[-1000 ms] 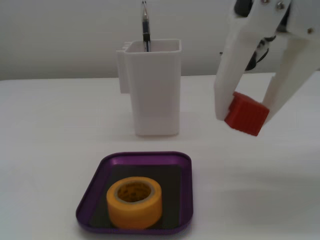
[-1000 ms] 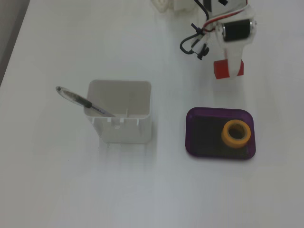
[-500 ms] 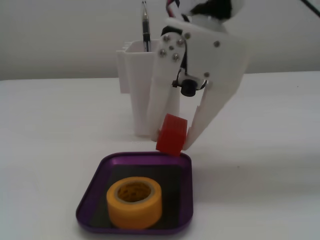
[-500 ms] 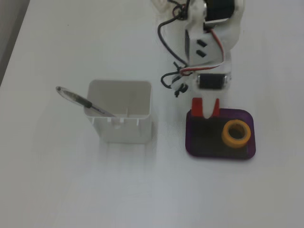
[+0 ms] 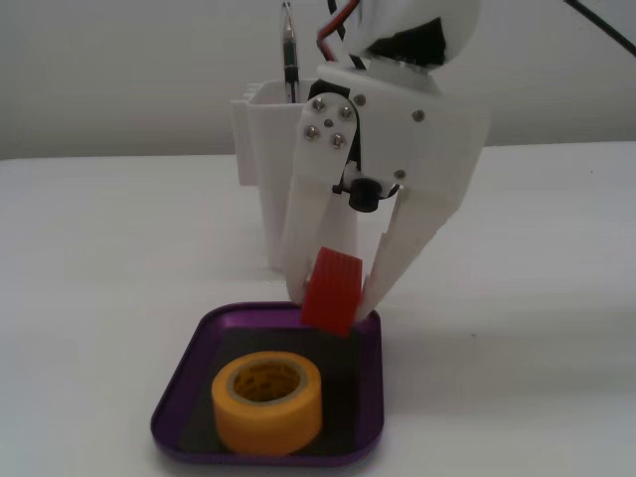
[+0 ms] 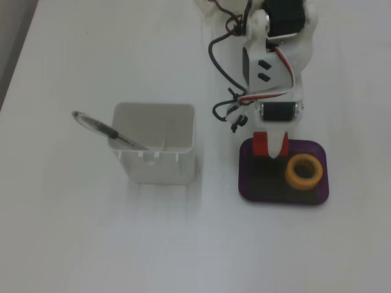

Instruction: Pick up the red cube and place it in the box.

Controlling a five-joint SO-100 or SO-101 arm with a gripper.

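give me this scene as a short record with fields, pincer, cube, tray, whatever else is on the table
pincer: shut on the red cube, pointing down
red cube: held tilted above the tray's rim, not yet released
tray: purple, dark bottom, on the white table
tape roll: yellow, lying flat inside the tray
white container: beside the tray, apart from it
pen: leaning in the container

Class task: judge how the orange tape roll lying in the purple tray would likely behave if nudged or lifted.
The orange tape roll lies flat on its side in the purple tray, so a nudge would probably slide it, not roll it. The raised rim would likely stop it. Its hollow core suggests that it is light and fairly stiff.
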